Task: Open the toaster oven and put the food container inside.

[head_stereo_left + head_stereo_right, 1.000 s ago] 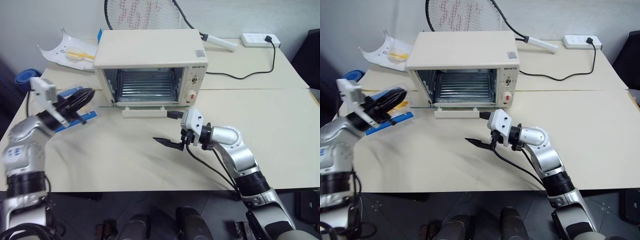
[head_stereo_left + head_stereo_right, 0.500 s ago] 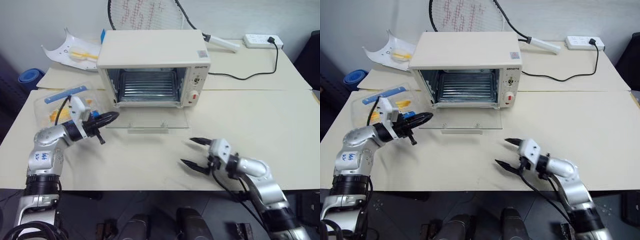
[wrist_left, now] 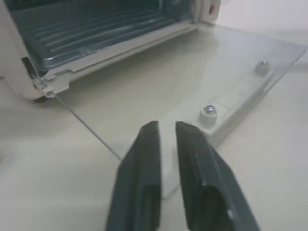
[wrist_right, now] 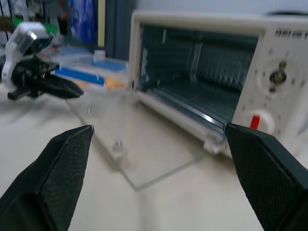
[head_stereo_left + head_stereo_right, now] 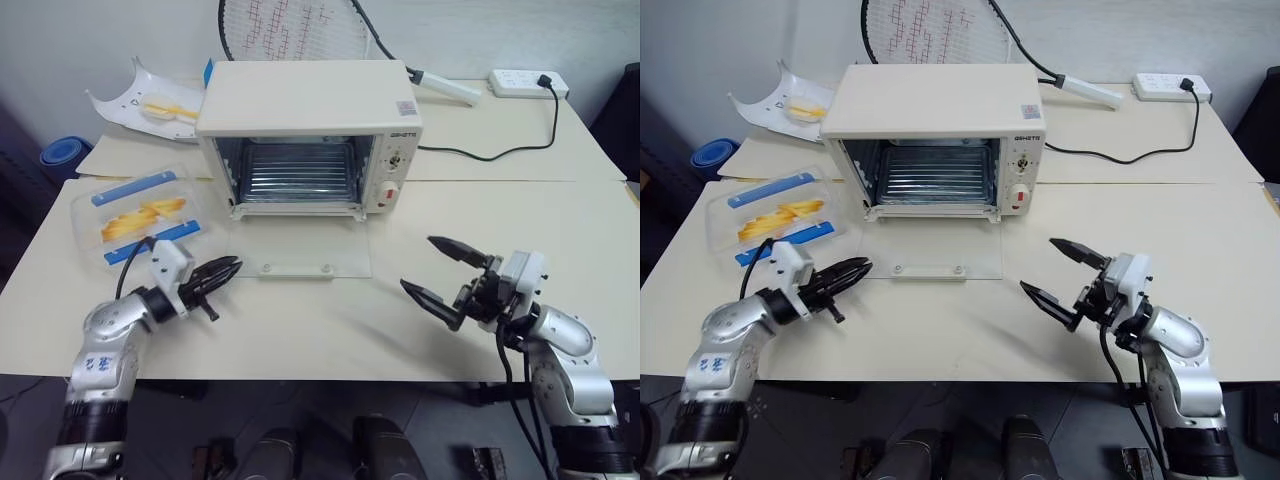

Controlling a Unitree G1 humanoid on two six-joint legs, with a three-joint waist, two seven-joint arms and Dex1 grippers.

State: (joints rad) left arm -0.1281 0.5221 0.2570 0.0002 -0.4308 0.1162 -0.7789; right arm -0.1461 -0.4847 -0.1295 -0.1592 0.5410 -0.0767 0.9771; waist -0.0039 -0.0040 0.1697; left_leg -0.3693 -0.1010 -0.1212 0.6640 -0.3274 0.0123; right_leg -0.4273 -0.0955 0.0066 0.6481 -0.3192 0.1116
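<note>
You had the toaster oven (image 5: 310, 135) at upper centre with its glass door (image 5: 305, 248) dropped flat, so the rack was reachable. A second earlier the door was already open. The food container (image 5: 140, 217) lay at middle left. Your left gripper (image 5: 218, 275) showed a narrow gap and held nothing; your right gripper (image 5: 442, 272) stood wide apart.

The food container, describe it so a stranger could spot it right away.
Find the cream toaster oven with its door down. The food container lies on the table to its left: a clear flat box with two blue strips, unlike the white curved tray behind.
</note>
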